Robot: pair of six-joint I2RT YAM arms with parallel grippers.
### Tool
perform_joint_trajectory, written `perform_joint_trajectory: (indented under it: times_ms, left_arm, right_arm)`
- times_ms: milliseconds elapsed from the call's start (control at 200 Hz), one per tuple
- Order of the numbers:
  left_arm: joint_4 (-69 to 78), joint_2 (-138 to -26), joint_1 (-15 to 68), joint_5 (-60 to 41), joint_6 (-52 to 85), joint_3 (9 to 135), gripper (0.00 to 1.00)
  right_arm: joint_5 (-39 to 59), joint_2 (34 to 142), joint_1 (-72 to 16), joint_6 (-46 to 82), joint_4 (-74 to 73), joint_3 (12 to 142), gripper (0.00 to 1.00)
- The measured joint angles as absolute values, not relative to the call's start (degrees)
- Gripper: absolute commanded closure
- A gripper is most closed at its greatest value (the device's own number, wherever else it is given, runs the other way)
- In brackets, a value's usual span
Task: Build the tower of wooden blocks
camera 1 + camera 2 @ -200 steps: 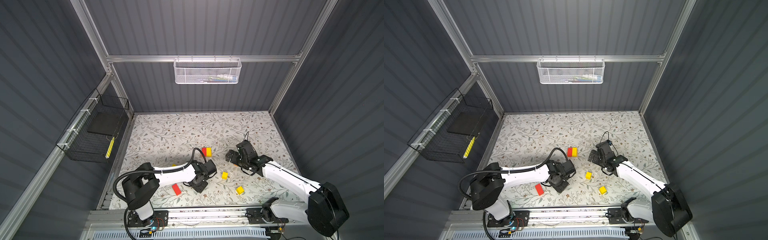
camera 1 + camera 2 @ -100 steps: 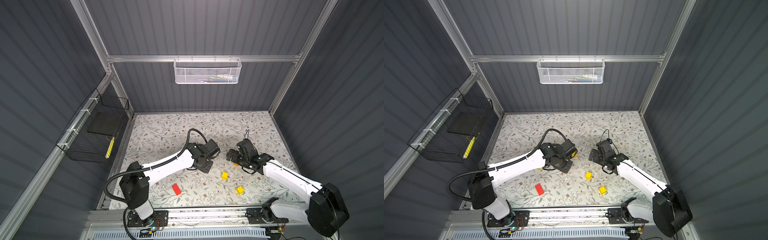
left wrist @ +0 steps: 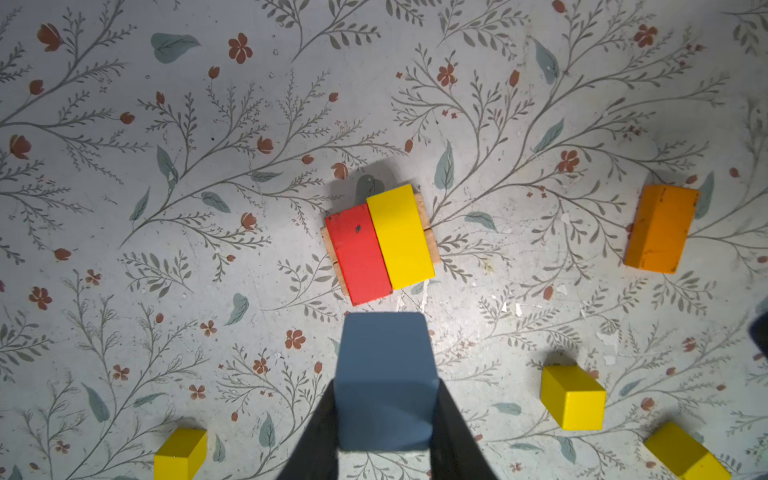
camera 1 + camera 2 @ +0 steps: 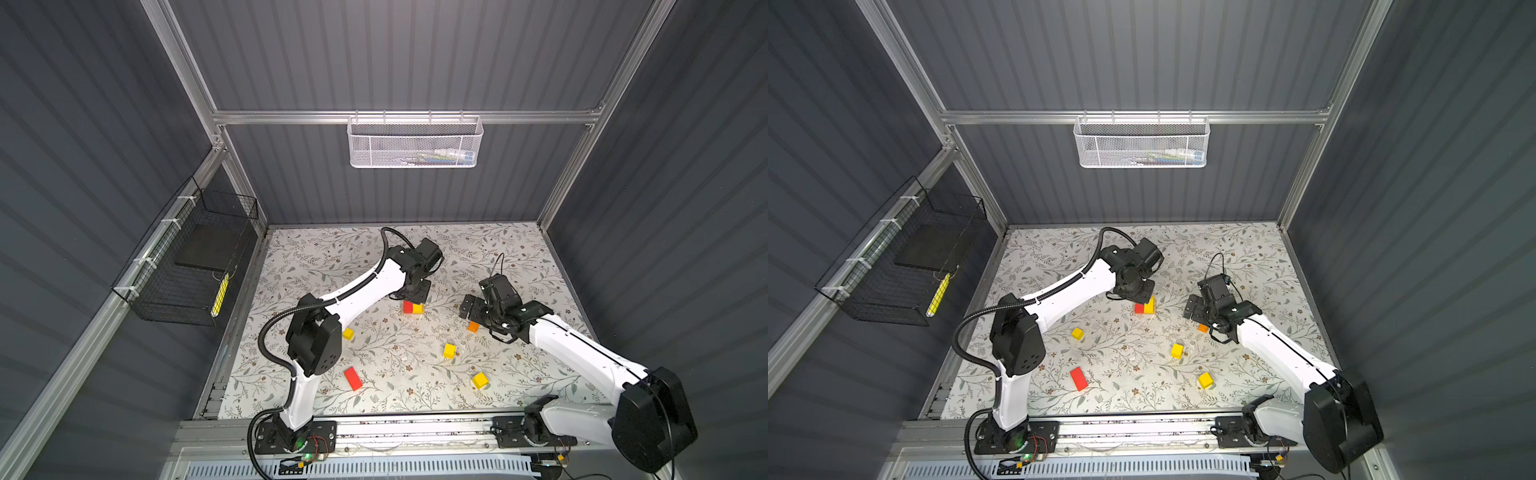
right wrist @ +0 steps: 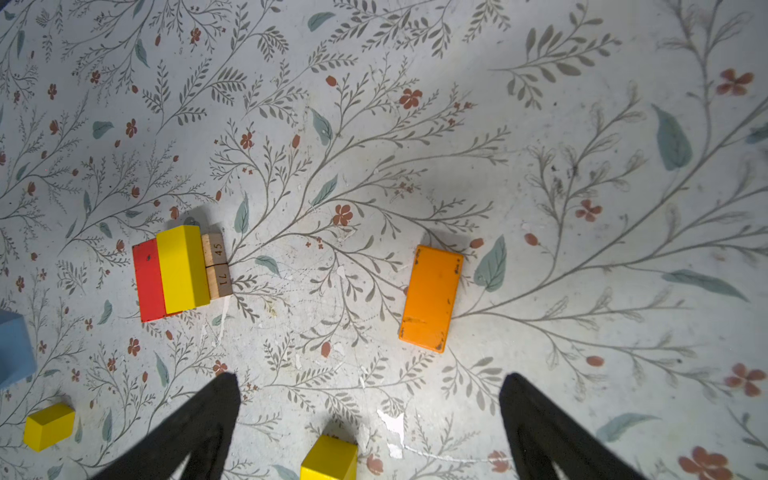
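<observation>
blue block (image 3: 386, 374) now near tower (image 3: 399, 237)

You can see matt paint on the light-blue wooden cube (image 3: 384, 374). The orange oblong wooden brick (image 5: 430, 297) is chipped at its corners. The red painted brick (image 3: 359, 253) and yellow painted brick (image 3: 401, 237) look smooth; the bare tan wooden bricks (image 5: 215, 249) are unpainted. The floral-printed table covering (image 5: 540, 124) is scuffed, flaking.

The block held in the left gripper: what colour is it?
Light blue; the block shows best in the left wrist view.
</observation>
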State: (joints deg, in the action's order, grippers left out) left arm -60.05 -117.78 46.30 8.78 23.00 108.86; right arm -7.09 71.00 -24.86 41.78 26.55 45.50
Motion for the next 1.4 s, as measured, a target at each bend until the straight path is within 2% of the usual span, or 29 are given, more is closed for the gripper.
perform_joint_trajectory:
  times_ms: [450, 931, 1401]
  left_arm:
    - [-62.22, -126.06, 42.74, 6.79, 25.85, 116.20, 1.00]
    - [-62.81, -127.48, 42.76, 4.45, 29.54, 116.29, 1.00]
    - [-62.83, -128.18, 42.76, 4.25, 30.39, 116.07, 0.95]
  right_arm:
    - [-7.73, 71.40, -22.98, 40.45, 28.56, 45.89, 0.01]
    - [-6.85, 72.29, -22.26, 40.23, 28.27, 45.84, 0.01]
    - [-6.15, 72.55, -22.15, 40.25, 27.27, 45.21, 0.01]
